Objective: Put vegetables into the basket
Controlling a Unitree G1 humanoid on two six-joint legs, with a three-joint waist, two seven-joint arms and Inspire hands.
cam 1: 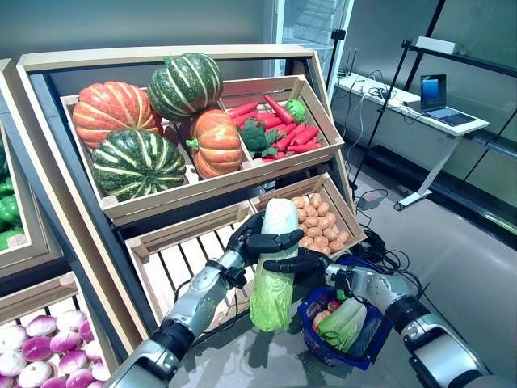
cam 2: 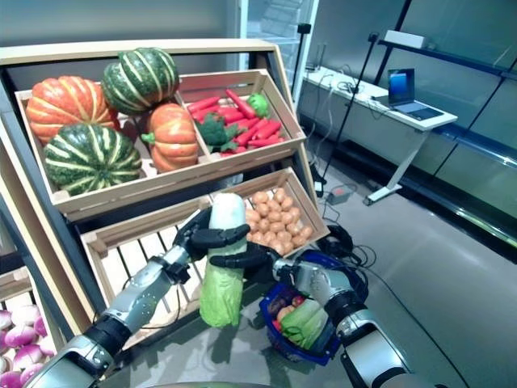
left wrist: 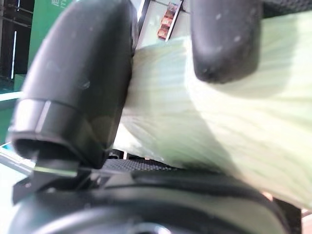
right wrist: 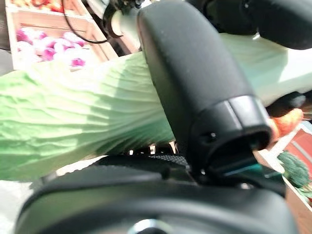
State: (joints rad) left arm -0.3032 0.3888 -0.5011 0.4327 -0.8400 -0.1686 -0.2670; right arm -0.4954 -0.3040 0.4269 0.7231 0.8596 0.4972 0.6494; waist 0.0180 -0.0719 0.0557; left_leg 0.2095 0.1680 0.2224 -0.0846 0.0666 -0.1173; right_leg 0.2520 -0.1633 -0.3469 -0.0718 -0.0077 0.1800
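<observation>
A long napa cabbage (cam 1: 273, 275) with a white stalk and pale green leaves hangs upright in front of the stand, left of the basket. My left hand (cam 1: 257, 239) is curled round its upper part; its fingers (left wrist: 224, 39) press on the leaf. My right hand (cam 1: 300, 264) is open round it just below; its thumb (right wrist: 195, 83) lies across the cabbage (right wrist: 73, 117). The blue plastic basket (cam 1: 367, 335) stands on the floor at lower right, under my right forearm. In it lie a green leafy vegetable (cam 1: 343, 323), a small red one (cam 1: 333, 305) and an orange one (cam 1: 321, 318).
The wooden stand (cam 1: 210, 190) with sloped crates rises right behind the cabbage; its lower slatted crate (cam 1: 190, 259) is behind my left arm. A white desk (cam 1: 420, 121) with a laptop stands at far right. Grey floor (cam 1: 468, 259) lies open to the right.
</observation>
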